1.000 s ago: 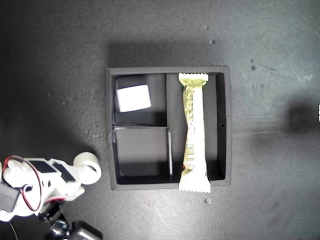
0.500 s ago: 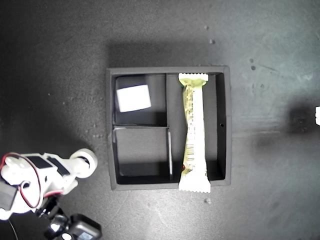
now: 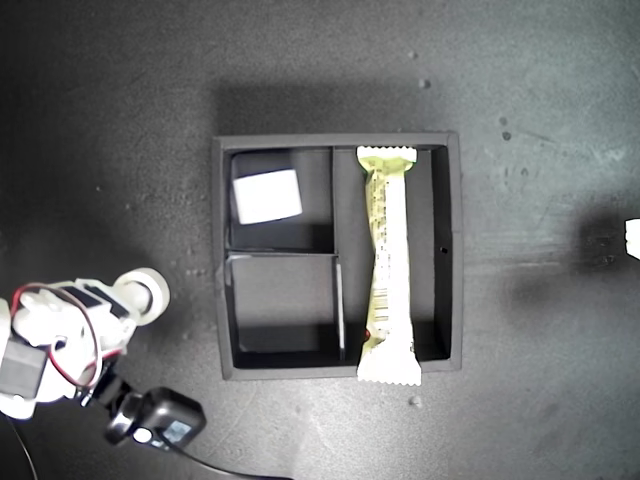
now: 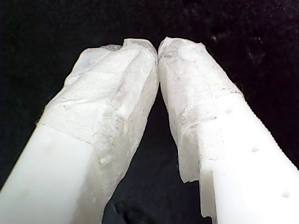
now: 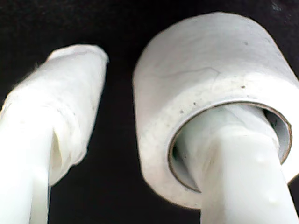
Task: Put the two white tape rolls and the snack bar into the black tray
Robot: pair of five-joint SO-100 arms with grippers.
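Dark matte tabletop (image 3: 120,120), black tray (image 3: 456,250) at centre of the exterior view, snack bar (image 3: 390,265) in its long compartment, one white tape roll (image 3: 267,196) in a small compartment, other tape roll (image 5: 210,88) threaded on one finger of my second gripper (image 5: 117,70) with jaws parted, near the exterior view's lower left, my first gripper (image 4: 158,46) pinched closed on nothing

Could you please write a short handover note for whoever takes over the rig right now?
My first gripper: shut, nothing between the fingertips.
My second gripper: jaws apart, one finger threaded through the wide white tape roll, outside the square black tray, toward the exterior view's lower left.
Done: the other white tape roll lies in a small compartment. The cream-wrapped snack bar lies in the long compartment, one crimped end overhanging the wall.
Left: put the carried roll in the empty small compartment.
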